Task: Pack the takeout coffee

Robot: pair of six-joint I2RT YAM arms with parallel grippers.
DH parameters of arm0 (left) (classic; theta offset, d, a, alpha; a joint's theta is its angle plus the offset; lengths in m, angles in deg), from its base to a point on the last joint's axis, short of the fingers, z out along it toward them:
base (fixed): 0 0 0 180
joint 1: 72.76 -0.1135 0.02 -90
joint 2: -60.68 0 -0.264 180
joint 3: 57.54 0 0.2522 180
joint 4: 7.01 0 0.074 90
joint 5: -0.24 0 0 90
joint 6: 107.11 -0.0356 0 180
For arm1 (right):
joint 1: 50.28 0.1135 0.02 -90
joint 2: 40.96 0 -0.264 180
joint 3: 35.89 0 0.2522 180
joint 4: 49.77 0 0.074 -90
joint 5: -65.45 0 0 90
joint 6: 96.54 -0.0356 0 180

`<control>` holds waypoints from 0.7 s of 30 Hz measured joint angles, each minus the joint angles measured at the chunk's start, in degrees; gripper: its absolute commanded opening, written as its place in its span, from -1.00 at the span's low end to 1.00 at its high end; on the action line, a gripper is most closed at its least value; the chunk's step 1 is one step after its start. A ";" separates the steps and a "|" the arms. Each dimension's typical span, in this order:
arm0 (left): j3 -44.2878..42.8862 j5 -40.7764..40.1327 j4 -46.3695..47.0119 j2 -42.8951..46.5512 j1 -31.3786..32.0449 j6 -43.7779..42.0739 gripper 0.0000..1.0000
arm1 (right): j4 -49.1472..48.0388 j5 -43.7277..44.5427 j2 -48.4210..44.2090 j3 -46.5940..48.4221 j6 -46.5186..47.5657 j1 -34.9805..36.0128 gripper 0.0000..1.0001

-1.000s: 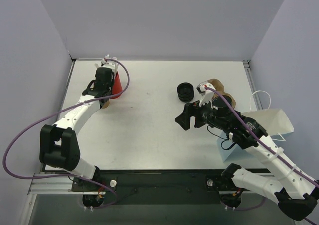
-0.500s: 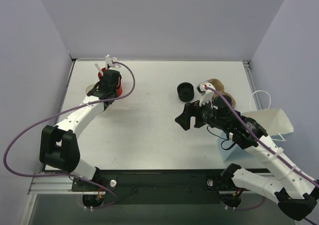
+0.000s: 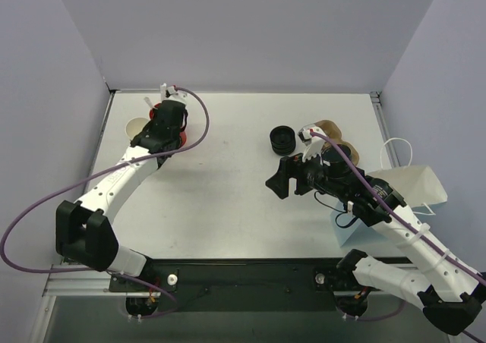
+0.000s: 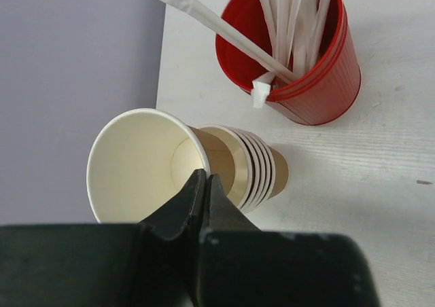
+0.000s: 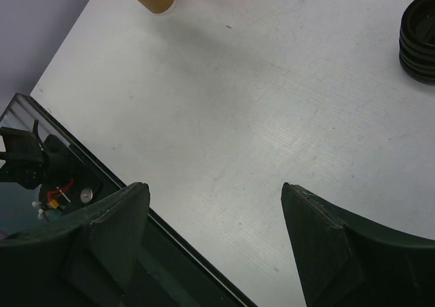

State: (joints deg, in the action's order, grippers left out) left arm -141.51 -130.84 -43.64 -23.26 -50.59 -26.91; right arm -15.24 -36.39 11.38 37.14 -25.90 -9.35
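A cardboard cup carrier lies toward the far right of the table (image 3: 228, 199). Only a tan-brown strip of it shows from above, because the right arm (image 3: 380, 202) crosses in front of it. A second tan-brown patch shows just beside it, toward the bag, and I cannot tell whether it belongs to the same carrier. A stack of black lids (image 3: 282, 140) stands just left of the carrier, apart from it. A white paper bag (image 3: 414, 182) rests at the table's right edge, near the arm. The right gripper (image 5: 212, 188) hangs over bare tabletop in front of the lids, its fingers spread wide with nothing between them. The lids appear at the upper right of its wrist view. At the far left corner, well apart from the carrier, the left gripper (image 4: 206, 179) has its fingers closed on the rim of a paper cup. That cup is drawn partly out of a stack of cream paper cups (image 4: 204, 168) that stands upright, open mouth up. Just beside that stack stands a red cup (image 4: 306, 69) holding white sticks (image 4: 285, 15), one of which leans out over its rim.
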 measured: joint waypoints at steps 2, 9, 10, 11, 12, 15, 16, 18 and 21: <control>-1.84 -0.28 -1.09 1.38 0.44 -0.15 -1.00 | 0.00 -0.22 0.00 0.00 -0.07 0.00 0.60; -8.15 -0.70 -5.20 7.48 3.26 -0.50 -1.00 | 0.00 -0.74 0.02 0.00 -0.98 0.00 0.60; -8.68 -0.48 -5.77 8.28 3.76 -0.44 -1.00 | 0.00 -0.79 0.02 0.00 -1.18 0.00 0.60; -9.35 0.13 -6.82 9.46 4.50 -0.24 -1.00 | 0.02 -0.90 0.02 0.00 -1.40 0.00 0.60; -9.70 1.07 -7.56 10.38 4.96 0.13 -1.00 | 0.02 -0.92 0.00 0.00 -1.57 0.00 0.60; -9.97 7.48 -9.79 14.10 6.62 2.01 -1.00 | 0.07 -0.85 -0.07 0.00 -1.86 0.00 0.61; -9.97 9.73 -10.47 15.23 7.19 2.86 -1.00 | 0.07 -0.72 -0.13 0.00 -1.95 0.00 0.61; -9.60 13.60 -10.67 17.18 8.33 4.61 -1.00 | 0.22 -0.37 -0.28 0.00 -2.03 0.00 0.61; -6.82 18.14 -9.35 20.15 11.47 7.85 -1.00 | 0.83 0.28 -0.57 0.00 -2.05 0.00 0.61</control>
State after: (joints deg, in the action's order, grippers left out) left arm -148.33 -112.70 -53.00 -3.11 -39.11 -19.07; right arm -14.41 -36.10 10.81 37.14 -27.95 -9.35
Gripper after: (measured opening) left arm 0.027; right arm 0.805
